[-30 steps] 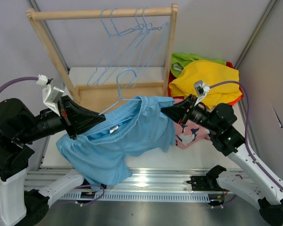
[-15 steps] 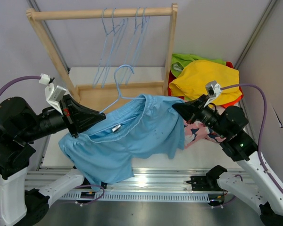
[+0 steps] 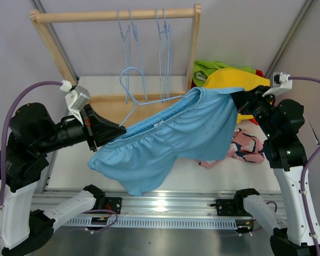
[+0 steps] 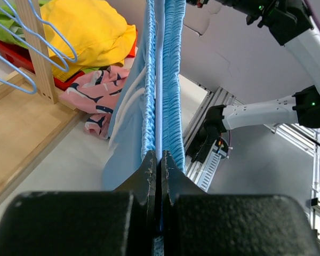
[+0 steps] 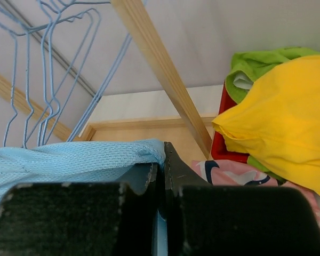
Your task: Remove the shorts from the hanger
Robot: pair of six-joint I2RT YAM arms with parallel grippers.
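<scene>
The left gripper (image 4: 159, 160) clamps the hanger and the right gripper (image 5: 161, 156) clamps the light blue shorts (image 3: 176, 133); only overhead shows the hanger hook (image 3: 130, 69) protruding.

You've got plain grey walls (image 3: 245, 32) around a white table (image 3: 213, 178). Wooden rack (image 3: 112, 15) stands at the back, lighting soft and even.

Robot lab cell (aluminium rail (image 3: 165, 202), plain grey walls (image 3: 245, 32))

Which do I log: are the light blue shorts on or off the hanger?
On. The hanger runs inside the waistband of the light blue shorts, per the left wrist view.
</scene>
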